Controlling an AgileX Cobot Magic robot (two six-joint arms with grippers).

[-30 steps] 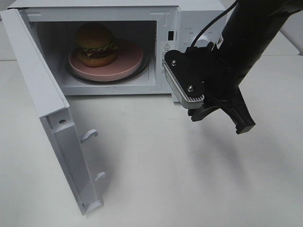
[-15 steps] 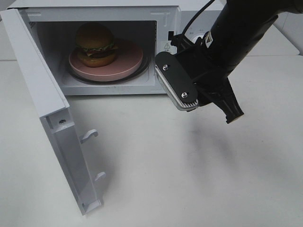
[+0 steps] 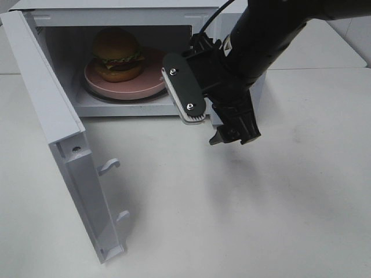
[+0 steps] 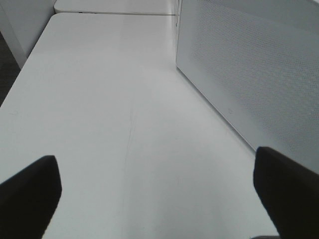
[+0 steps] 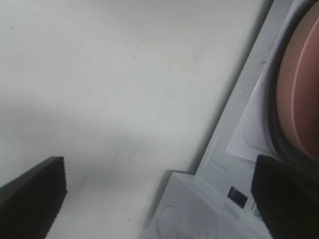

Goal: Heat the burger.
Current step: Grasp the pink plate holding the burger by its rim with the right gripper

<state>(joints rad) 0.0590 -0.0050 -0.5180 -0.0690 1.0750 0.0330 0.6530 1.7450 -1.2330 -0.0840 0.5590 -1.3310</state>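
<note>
The door (image 3: pixel 64 145) comes nearest. It is swung wide, well to the left of the right gripper (image 3: pixel 233 138) and closer to the viewer than it. Two latch hooks (image 3: pixel 109 166) jut from the door's inner face toward that gripper's side.

The white table (image 3: pixel 243 220) lies bare below and in front of the gripper. The gripper points down at it and hangs just above without touching. In the right wrist view its fingers (image 5: pixel 32 194) sit at opposite edges, spread wide with nothing between them. The wrist camera housing (image 3: pixel 184 95) sits on the arm, up and to the left of the gripper.

Right behind the gripper is the microwave (image 3: pixel 145 18), with the arm crossing its right front. Inside the cavity, behind the gripper and to its left, a pink plate (image 3: pixel 153 72) rests on the floor. The burger (image 3: pixel 117 53) stands upright on the plate's left part, well apart from the gripper.

The left gripper (image 4: pixel 159 199) shows only in its own wrist view. Its jaws are spread wide and empty over bare table. A white dotted panel (image 4: pixel 249 74) stands beside it on one side and runs on ahead; whether that is the door or a wall I cannot tell.
</note>
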